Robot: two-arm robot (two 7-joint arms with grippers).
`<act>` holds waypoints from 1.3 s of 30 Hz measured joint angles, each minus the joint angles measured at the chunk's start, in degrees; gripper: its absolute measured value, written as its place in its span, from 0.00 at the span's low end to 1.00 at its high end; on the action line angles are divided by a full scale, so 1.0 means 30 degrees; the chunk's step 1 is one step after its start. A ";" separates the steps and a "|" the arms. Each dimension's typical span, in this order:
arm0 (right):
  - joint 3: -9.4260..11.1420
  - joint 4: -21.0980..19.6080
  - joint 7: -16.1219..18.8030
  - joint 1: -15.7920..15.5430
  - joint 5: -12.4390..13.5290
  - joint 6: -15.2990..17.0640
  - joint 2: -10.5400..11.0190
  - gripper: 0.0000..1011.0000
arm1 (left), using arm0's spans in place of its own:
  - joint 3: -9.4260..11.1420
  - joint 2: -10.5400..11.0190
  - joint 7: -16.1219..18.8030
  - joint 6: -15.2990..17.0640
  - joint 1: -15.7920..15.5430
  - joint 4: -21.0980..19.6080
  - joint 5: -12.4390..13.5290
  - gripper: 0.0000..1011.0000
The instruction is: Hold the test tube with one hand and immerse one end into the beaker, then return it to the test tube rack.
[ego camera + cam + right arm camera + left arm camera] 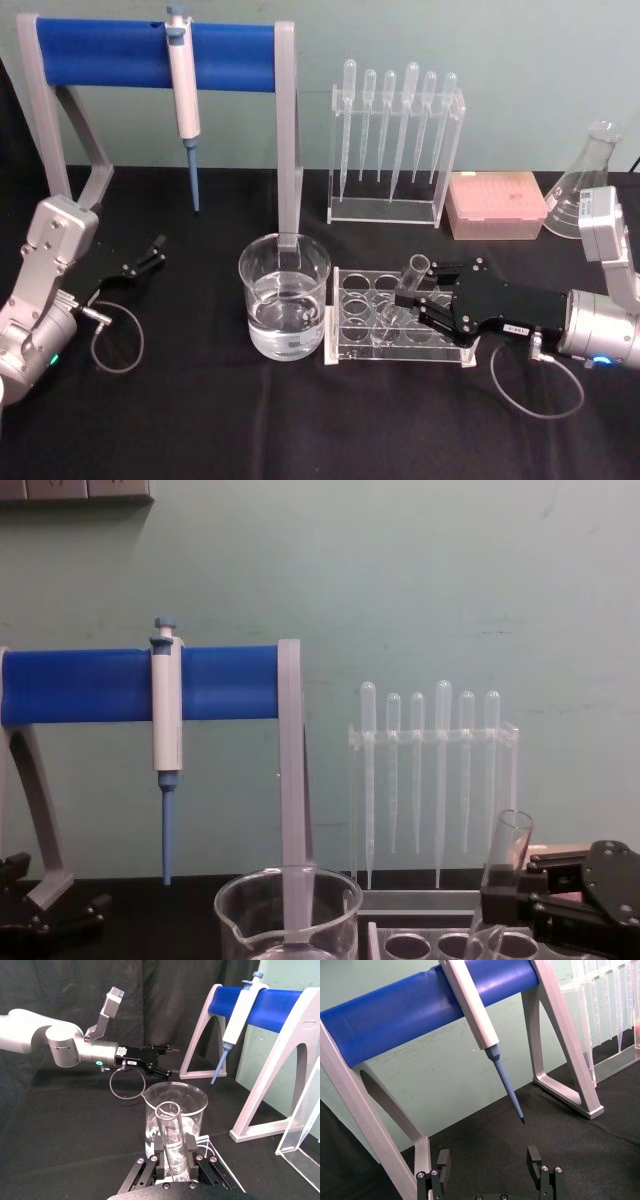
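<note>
While the right hand [412,300] is clamped on the tube [417,268], which leans over the rack [345,345] just beside the beaker [284,295], its lower end may sit inside a well. Sideways travel before lifting could snag the rack or strike the beaker rim. Left hand [152,252] idles at far left, fingers apart.

Head view steeply downward, chest view low and level, both sharing beaker [284,292]
</note>
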 joint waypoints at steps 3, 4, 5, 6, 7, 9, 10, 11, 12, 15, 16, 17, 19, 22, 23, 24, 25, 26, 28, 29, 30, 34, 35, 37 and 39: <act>0.0000 0.0000 0.0003 0.0000 0.0000 0.0000 0.0000 0.25 | 0.0000 0.0000 0.0000 0.0001 0.0000 0.0001 0.0000 0.99; -0.0002 0.0000 0.0005 -0.0001 0.0000 0.0000 -0.0001 0.25 | -0.0001 0.0000 -0.0001 0.0001 -0.0001 0.0001 0.0000 0.99; -0.0002 0.0001 0.0005 -0.0001 0.0000 0.0001 0.0000 0.25 | 0.0000 0.0001 0.0000 0.0001 0.0000 0.0001 0.0000 0.99; -0.0004 0.0001 0.0008 -0.0001 0.0008 0.0002 0.0003 0.25 | -0.0001 0.0000 0.0000 0.0000 0.0000 0.0001 0.0000 0.99; -0.0003 -0.0001 0.0008 0.0007 0.0036 0.0015 0.0019 0.25 | -0.0001 0.0000 0.0000 0.0001 0.0000 0.0001 -0.0001 0.99; 0.0006 -0.0083 0.0014 0.0098 0.0128 0.0157 0.0096 0.25 | -0.0001 0.0000 0.0000 0.0001 0.0001 0.0000 -0.0001 0.99; 0.0013 -0.0140 0.0014 0.0145 0.0168 0.0236 0.0125 0.25 | -0.0001 0.0000 0.0000 0.0000 0.0000 0.0001 0.0000 0.99; 0.0020 -0.0202 0.0014 0.0204 0.0206 0.0330 0.0158 0.25 | -0.0001 0.0000 0.0000 0.0000 0.0000 0.0001 0.0000 0.99; 0.0035 -0.0368 0.0011 0.0340 0.0269 0.0526 0.0256 0.24 | -0.0001 0.0000 0.0000 0.0001 -0.0001 0.0001 0.0000 0.99; 0.0089 -0.0635 0.0010 0.0520 0.0427 0.0800 0.0396 0.24 | -0.0001 0.0000 -0.0001 0.0000 0.0001 0.0000 0.0000 0.99; 0.0169 -0.0856 0.0012 0.0639 0.0601 0.0945 0.0498 0.24 | -0.0001 0.0000 0.0000 0.0001 0.0000 0.0000 0.0000 0.99; 0.0218 -0.0977 0.0020 0.0698 0.0712 0.1013 0.0549 0.24 | -0.0001 0.0000 0.0000 0.0000 -0.0001 0.0001 0.0000 0.99; 0.0295 -0.1195 0.0079 0.0818 0.0941 0.1174 0.0657 0.24 | -0.0001 0.0000 0.0000 0.0000 0.0000 0.0001 0.0000 0.99; 0.0434 -0.1886 0.0182 0.1131 0.1412 0.1700 0.1036 0.24 | -0.0001 0.0000 0.0000 0.0001 -0.0001 0.0001 0.0000 0.99; 0.0459 -0.2038 0.0197 0.1199 0.1497 0.1827 0.1134 0.24 | -0.0001 0.0000 0.0000 0.0000 0.0000 0.0000 0.0000 0.99; 0.0474 -0.2191 0.0204 0.1265 0.1561 0.1934 0.1228 0.24 | 0.0000 0.0000 0.0000 0.0001 0.0000 0.0001 0.0000 0.99; 0.0483 -0.2518 0.0219 0.1407 0.1689 0.2157 0.1425 0.24 | 0.0000 0.0000 0.0000 0.0000 0.0000 0.0001 0.0000 0.99; 0.0483 -0.2518 0.0219 0.1407 0.1689 0.2157 0.1425 0.24 | -0.0001 0.0000 0.0000 0.0000 0.0000 0.0001 0.0000 0.99; 0.0492 -0.2898 0.0235 0.1592 0.1842 0.2456 0.1684 0.24 | -0.0001 0.0000 0.0000 0.0001 0.0000 0.0001 0.0000 0.99; 0.0499 -0.3040 0.0238 0.1649 0.1900 0.2563 0.1770 0.24 | -0.0001 0.0000 0.0000 0.0001 0.0001 0.0001 -0.0001 0.99; 0.0523 -0.3287 0.0239 0.1750 0.2038 0.2763 0.1936 0.24 | -0.0001 0.0000 0.0000 0.0001 0.0000 0.0001 0.0000 0.99; 0.0569 -0.3729 0.0230 0.1938 0.2409 0.3086 0.2252 0.24 | -0.0001 0.0000 0.0000 0.0000 0.0000 0.0001 0.0000 0.99; 0.0572 -0.3849 0.0227 0.1996 0.2536 0.3181 0.2343 0.24 | 0.0000 0.0000 0.0000 0.0000 0.0000 0.0001 0.0000 0.99; 0.0570 -0.3919 0.0218 0.2077 0.2634 0.3250 0.2412 0.24 | -0.0001 0.0000 0.0000 0.0000 -0.0001 0.0001 0.0000 0.99; 0.0525 -0.3998 0.0187 0.2211 0.2729 0.3311 0.2508 0.24 | 0.0000 0.0000 0.0000 0.0001 0.0000 0.0001 0.0000 0.99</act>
